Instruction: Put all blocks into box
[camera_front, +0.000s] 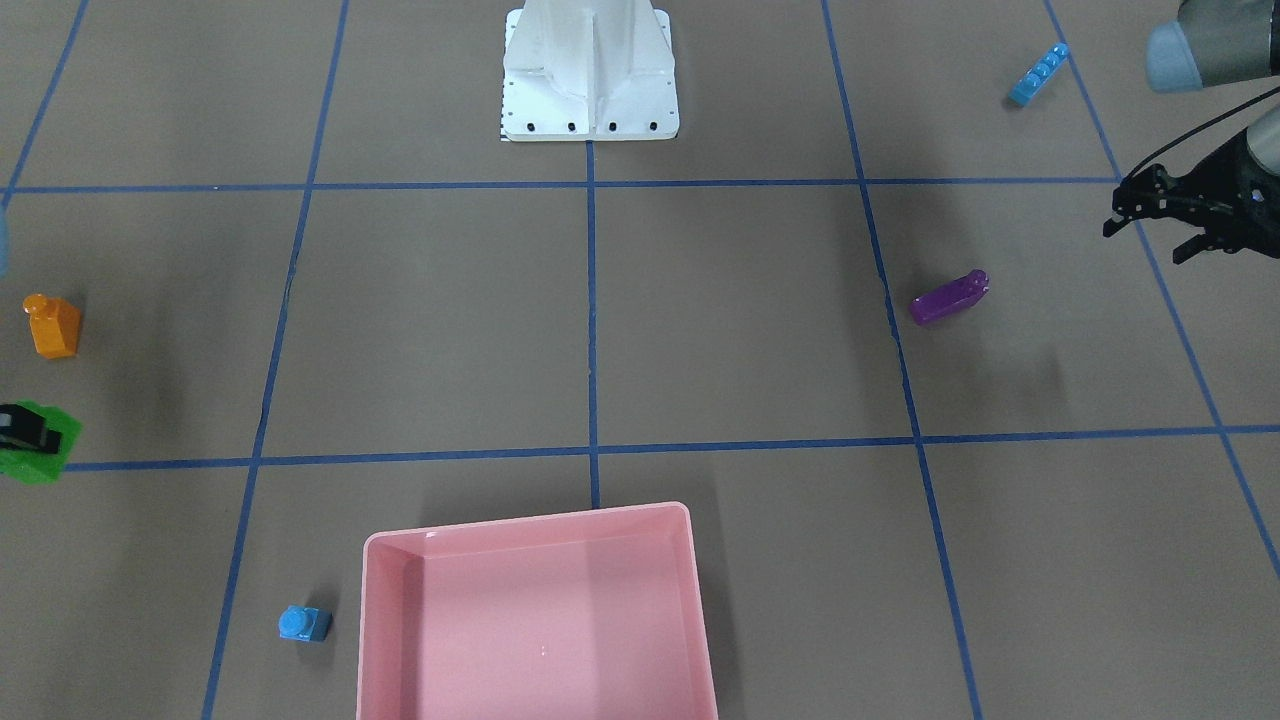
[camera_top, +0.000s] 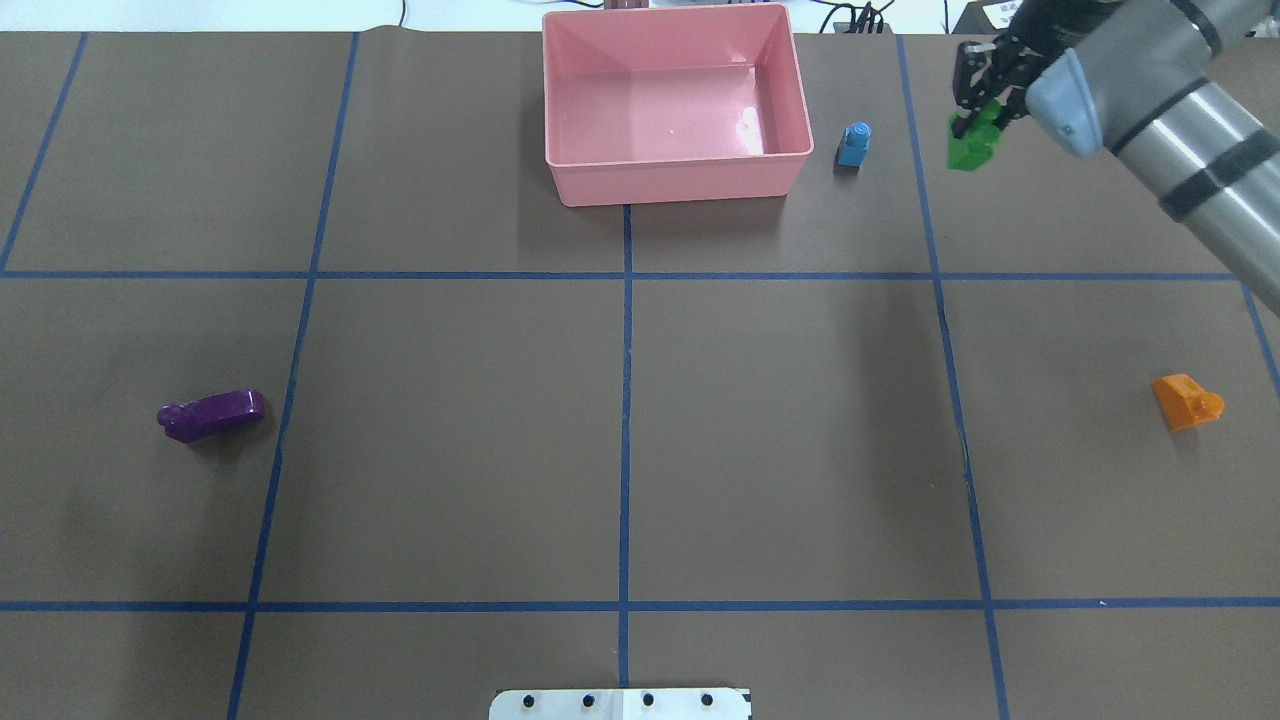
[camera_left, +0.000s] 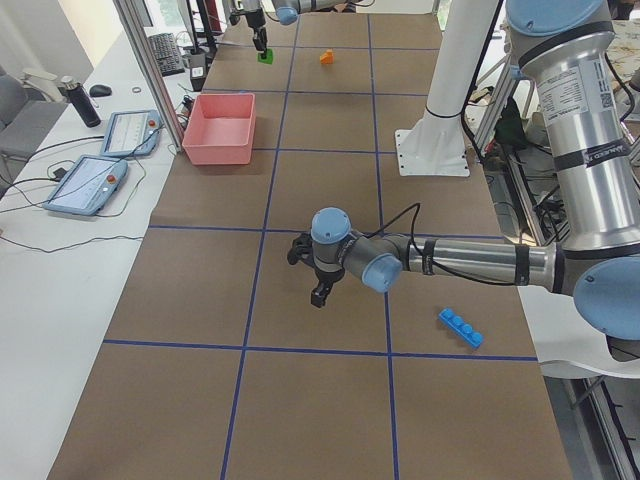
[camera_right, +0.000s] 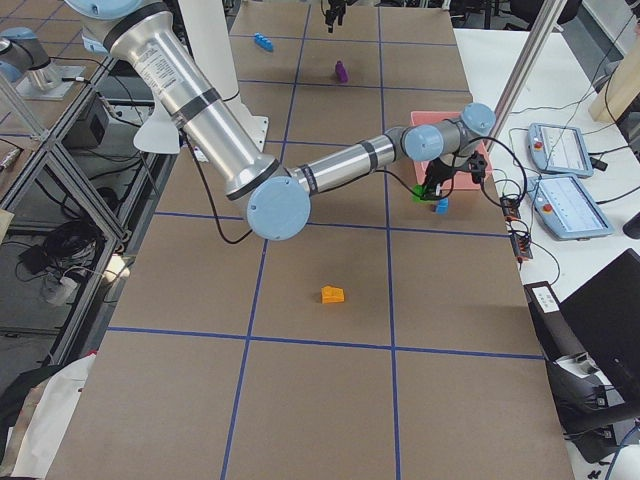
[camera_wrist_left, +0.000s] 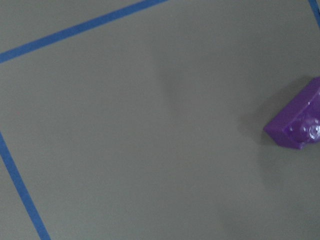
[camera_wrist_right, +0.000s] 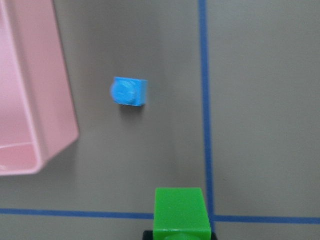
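Right gripper (camera_top: 978, 118) clamps the green block (camera_top: 970, 152) aloft, evidently for transfer to the box (camera_top: 670, 185); left gripper (camera_front: 1145, 240) hangs open near the purple block (camera_front: 948, 298).

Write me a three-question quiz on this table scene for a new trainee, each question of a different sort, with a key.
1. True or false: the pink box already holds a block.
2. What colour is the held block in the right hand? A. orange B. green C. purple
3. Short answer: which block lies on the table nearest the box?

Key
1. False: the box is empty.
2. B.
3. The small blue block, just beside the box.
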